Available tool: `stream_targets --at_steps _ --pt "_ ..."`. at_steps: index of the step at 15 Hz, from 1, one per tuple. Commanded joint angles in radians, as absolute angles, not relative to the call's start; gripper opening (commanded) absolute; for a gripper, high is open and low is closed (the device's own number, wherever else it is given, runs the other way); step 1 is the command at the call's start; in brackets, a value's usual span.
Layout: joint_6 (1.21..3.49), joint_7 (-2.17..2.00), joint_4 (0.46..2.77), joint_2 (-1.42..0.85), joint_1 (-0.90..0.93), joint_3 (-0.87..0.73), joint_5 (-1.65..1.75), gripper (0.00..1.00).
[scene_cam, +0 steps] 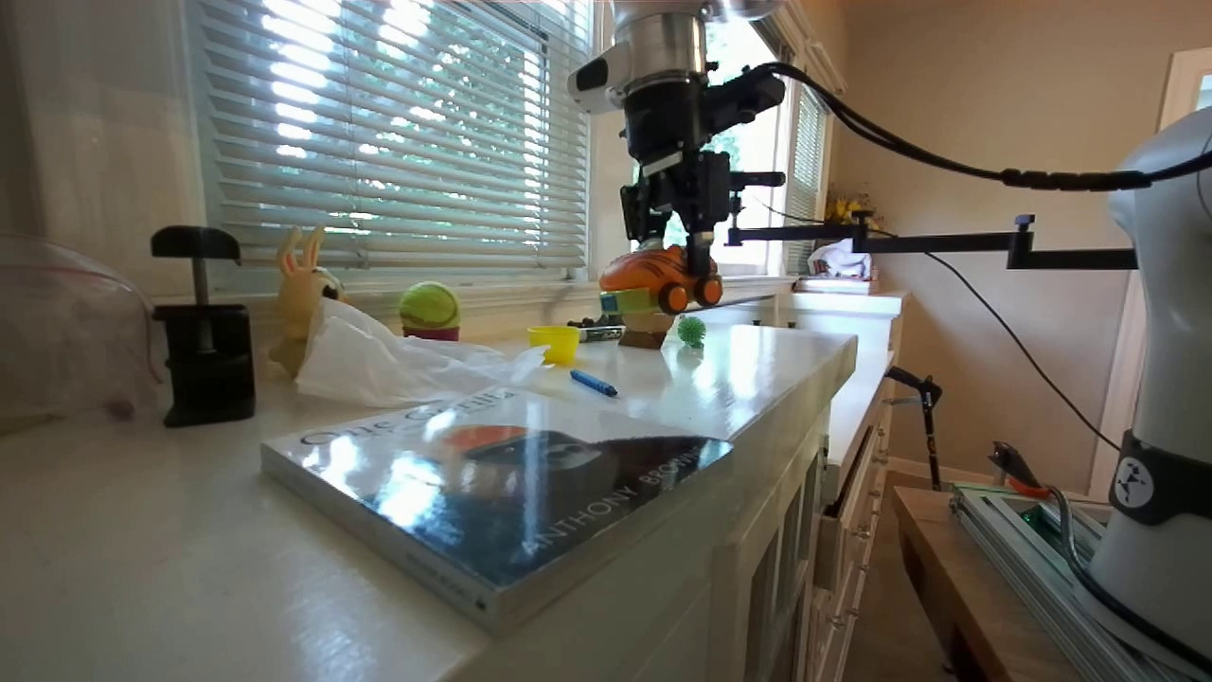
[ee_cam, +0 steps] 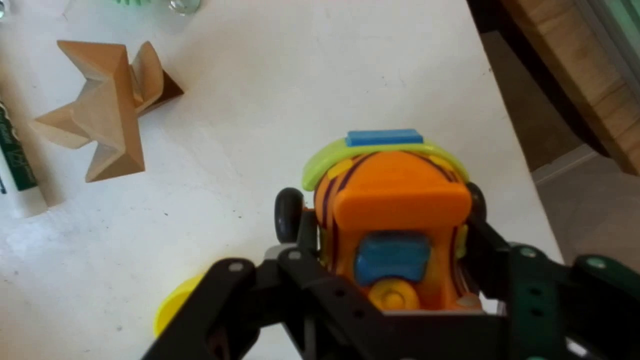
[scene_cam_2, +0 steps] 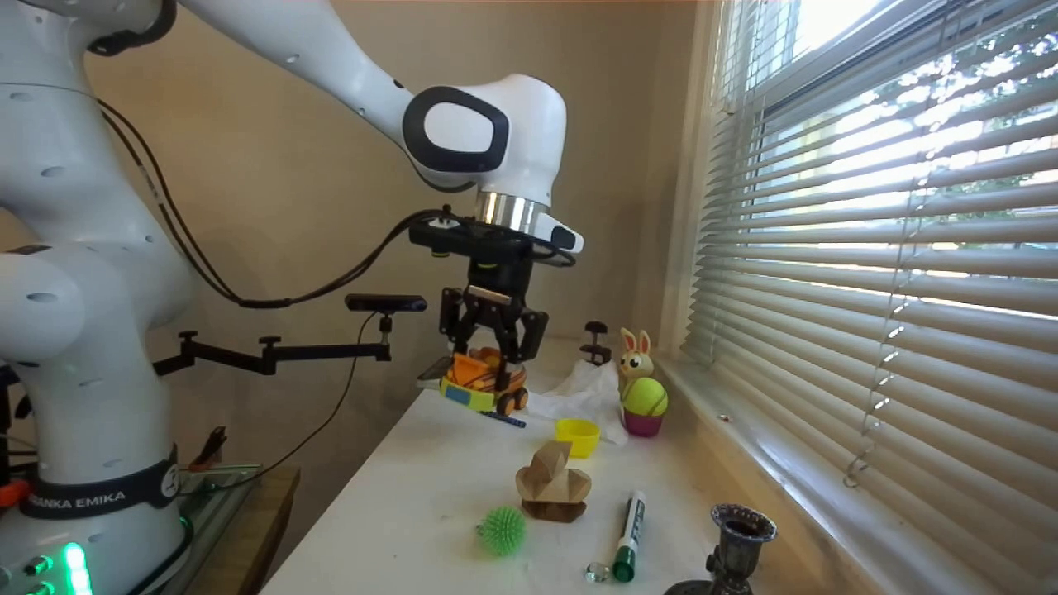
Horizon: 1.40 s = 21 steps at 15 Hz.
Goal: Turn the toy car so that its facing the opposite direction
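the robotiq gripper [ee_cam: 393, 233] clamps the orange striped toy car [scene_cam: 651, 276] by its sides, aloft above the white countertop [scene_cam_2: 397, 521].

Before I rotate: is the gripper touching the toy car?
Touching: the wrist view shows the gripper clamping the toy car, a finger against each side.

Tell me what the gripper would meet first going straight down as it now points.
The gripper holds the toy car, so the car would likely meet the white countertop first; depth leaves unclear whether the blue pen lies beneath.
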State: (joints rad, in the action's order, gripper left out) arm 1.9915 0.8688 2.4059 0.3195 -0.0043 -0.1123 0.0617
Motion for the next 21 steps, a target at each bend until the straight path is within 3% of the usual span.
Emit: stream_targets --at_steps 1,11,12,15,16,21 --pt "2.071 0.641 2.409 0.315 -0.010 -0.066 0.085 0.45" --pt "2.079 0.112 2.396 0.298 0.013 -0.005 -0.004 0.45" --pt "2.091 0.166 2.405 0.292 0.011 -0.011 0.033 0.70" --pt "2.091 0.131 2.405 0.292 0.012 -0.008 0.026 0.70" --pt "2.091 0.128 2.405 0.292 0.012 -0.008 0.026 0.45" --pt "2.130 -0.217 2.394 0.290 -0.019 0.037 0.043 0.45"
